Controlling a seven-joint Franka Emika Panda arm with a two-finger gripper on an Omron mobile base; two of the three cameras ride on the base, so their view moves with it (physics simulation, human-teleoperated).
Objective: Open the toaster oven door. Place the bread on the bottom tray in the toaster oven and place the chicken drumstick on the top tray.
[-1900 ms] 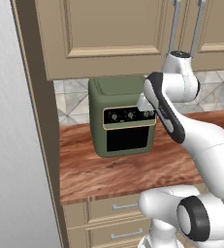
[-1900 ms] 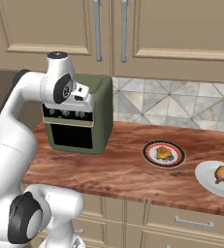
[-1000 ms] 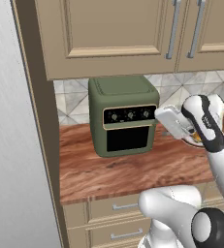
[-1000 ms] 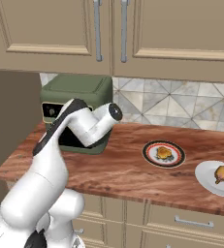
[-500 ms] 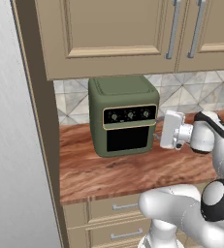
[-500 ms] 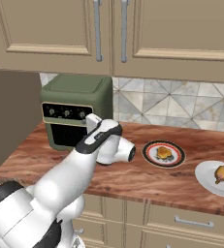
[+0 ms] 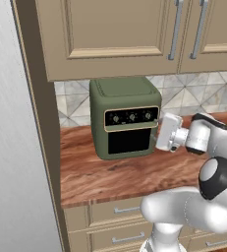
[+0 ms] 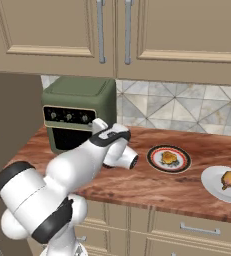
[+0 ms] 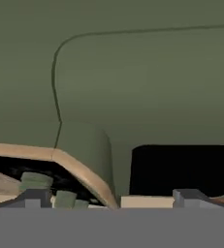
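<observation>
Right of the toaster oven (image 7: 126, 116), your end effector (image 7: 160, 134) sits close against its front corner, lined up for the toaster oven door (image 7: 129, 140), which is shut. Can't tell how far the fingers are spread; nothing held. Bread plate (image 8: 169, 158) and drumstick (image 8: 229, 178) wait on the surface (image 8: 152, 185), further right.
</observation>
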